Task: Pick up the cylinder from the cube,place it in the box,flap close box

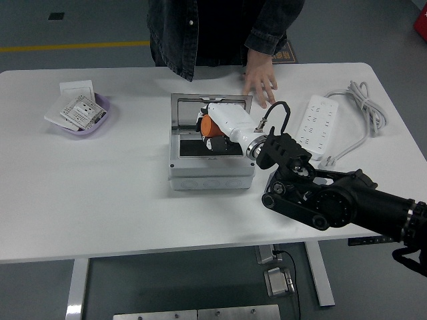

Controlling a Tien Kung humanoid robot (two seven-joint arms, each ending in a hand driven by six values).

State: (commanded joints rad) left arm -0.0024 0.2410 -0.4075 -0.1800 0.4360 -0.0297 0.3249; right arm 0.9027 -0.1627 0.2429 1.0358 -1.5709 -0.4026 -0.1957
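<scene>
Now the right hand grips the orange cylinder above the open box; a person's hand rests behind the box.

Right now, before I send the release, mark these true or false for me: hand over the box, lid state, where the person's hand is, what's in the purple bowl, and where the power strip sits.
1. The right hand holds the orange cylinder over the open grey plastic box. True.
2. The box's hinged lid is closed flat. False: it stands upright at the back.
3. A person's hand rests on the white table behind the box. True.
4. The purple bowl holds the cylinder. False: it holds paper packets.
5. The white power strip lies left of the box. False: it lies to the right.
</scene>
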